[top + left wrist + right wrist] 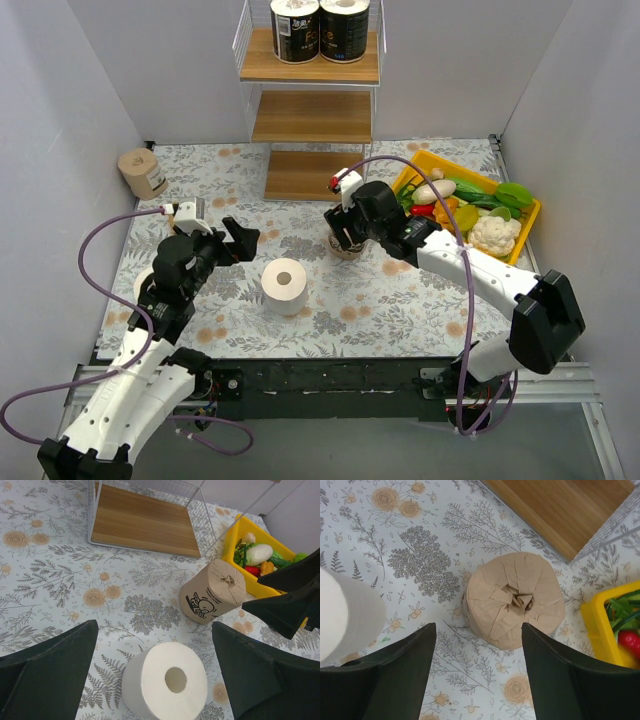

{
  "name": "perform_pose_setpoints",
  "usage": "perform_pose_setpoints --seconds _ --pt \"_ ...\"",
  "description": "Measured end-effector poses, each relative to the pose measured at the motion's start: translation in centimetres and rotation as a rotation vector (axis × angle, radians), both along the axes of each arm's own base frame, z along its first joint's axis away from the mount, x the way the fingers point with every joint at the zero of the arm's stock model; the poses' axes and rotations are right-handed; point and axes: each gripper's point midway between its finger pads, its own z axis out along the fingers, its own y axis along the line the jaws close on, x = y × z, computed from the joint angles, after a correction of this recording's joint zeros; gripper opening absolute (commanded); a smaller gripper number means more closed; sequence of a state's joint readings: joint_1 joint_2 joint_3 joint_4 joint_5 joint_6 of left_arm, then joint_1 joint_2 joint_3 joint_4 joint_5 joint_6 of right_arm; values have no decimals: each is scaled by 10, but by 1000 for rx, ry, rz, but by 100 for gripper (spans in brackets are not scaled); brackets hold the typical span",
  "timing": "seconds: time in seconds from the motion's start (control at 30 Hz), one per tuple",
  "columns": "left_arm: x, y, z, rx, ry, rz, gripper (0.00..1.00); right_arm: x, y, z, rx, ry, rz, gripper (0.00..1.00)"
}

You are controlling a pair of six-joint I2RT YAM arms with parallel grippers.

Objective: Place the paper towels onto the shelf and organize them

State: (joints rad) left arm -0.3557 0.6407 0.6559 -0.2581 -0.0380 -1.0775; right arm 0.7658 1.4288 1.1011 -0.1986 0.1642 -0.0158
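The shelf [312, 117] stands at the back centre with two black-wrapped rolls [318, 28] on its top board. A white roll [285, 286] stands upright mid-table, and in the left wrist view [167, 682] it lies just below and between my open left gripper [155, 630]. In the top view that gripper [243, 240] is left of the roll. My right gripper [345, 238] hovers open over a tan-wrapped roll [512, 600], its jaws not around it and not touching. That roll also shows in the left wrist view [212, 592]. A second tan roll [143, 172] stands at the far left.
A yellow tray [528, 222] of vegetables with a white cauliflower [494, 234] sits at the right, close to the right arm. The shelf's bottom board [142, 522] lies just behind both rolls. Grey walls close in the table on the left, right and back.
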Motion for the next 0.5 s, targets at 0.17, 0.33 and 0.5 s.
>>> perform_pose_setpoints --seconds 0.17,0.33,0.5 --pt "-2 1 6 -8 -20 0 98 12 11 -5 -81 -41 89 77" --pt "-2 2 6 -8 -22 5 98 19 16 -22 -166 -45 158 76" --pt "-2 3 8 -9 -27 9 98 22 22 -35 -218 -41 219 74"
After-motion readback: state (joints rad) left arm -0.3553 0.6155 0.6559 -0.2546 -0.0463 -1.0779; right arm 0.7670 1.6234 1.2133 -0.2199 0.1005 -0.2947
